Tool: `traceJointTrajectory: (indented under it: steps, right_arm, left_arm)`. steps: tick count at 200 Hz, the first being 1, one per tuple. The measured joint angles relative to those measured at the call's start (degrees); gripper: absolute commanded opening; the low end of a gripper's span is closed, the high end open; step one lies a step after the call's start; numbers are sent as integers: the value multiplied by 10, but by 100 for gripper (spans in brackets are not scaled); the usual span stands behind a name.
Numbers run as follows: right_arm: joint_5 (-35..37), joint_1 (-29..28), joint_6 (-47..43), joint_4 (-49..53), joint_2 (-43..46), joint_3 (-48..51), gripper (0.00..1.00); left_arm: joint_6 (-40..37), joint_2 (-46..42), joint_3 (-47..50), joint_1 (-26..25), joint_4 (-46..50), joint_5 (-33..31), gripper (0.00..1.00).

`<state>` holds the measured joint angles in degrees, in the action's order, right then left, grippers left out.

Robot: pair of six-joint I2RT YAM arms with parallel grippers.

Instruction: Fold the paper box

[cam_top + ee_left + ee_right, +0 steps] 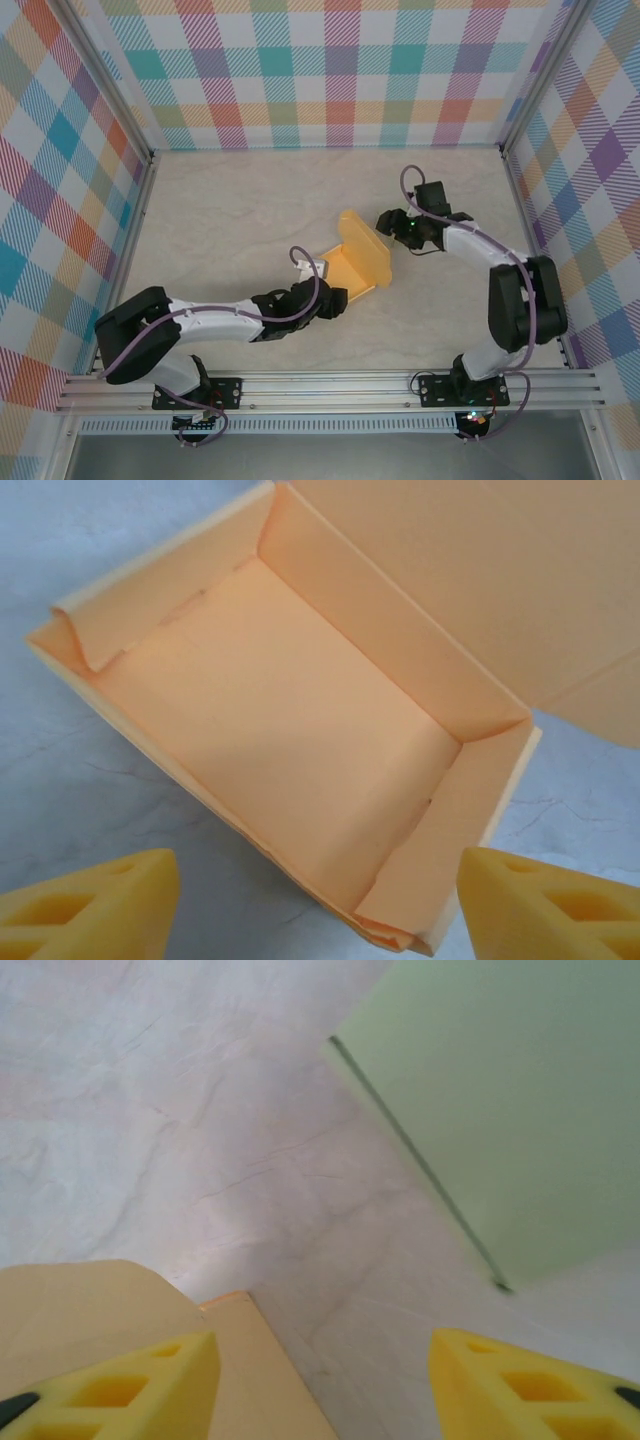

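The paper box (348, 272) sits on the marble-patterned table (220, 200), a little right of its middle and between the two arms. It is orange, its tray open upward with low side walls raised, and its lid (365, 245) stands up along the tray's far right side. The left gripper (335, 300) lies low just beside the tray's near left end; in the left wrist view its yellow fingers (90, 905) are spread wide at the bottom corners, and the tray's near corner sits between them without being pinched. The tray floor is bare, and one corner flap curls inward at the upper left. The right gripper (388, 222) hangs just beside the lid's far edge. Its yellow fingers (540, 1390) also stand well apart and hold nothing; the lid's rounded edge (90, 1310) runs close under one of them. Beyond them a pale green panel (500, 1110) meets the table along a dark line
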<state>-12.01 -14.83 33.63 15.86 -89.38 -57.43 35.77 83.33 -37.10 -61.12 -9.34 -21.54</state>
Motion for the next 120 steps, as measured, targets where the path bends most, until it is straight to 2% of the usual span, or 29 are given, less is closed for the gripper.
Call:
traceJointTrajectory:
  steps: [22, 40, 58, 81, 99, 120]
  right_arm:
    - [61, 1, -22, 58, 97, 29, 83]
    - [96, 1, -28, 99, 186, 71, 100]
    - [115, 1, -30, 149, 268, 113, 100]
    - [124, 1, -28, 211, 340, 136, 100]
    - [134, 1, -27, 249, 389, 136, 100]
    - [151, 1, -22, 276, 440, 136, 100]
  left_arm:
    - [-47, -55, -1, 32, 34, -12, 77]
    - [-118, -89, -7, 92, 50, -5, 77]
    - [-201, -89, -25, 159, 61, 16, 76]
    - [-293, -53, -60, 220, 73, 68, 75]
    - [-345, -2, -101, 243, 88, 113, 73]
    - [-390, 58, -147, 246, 102, 162, 71]
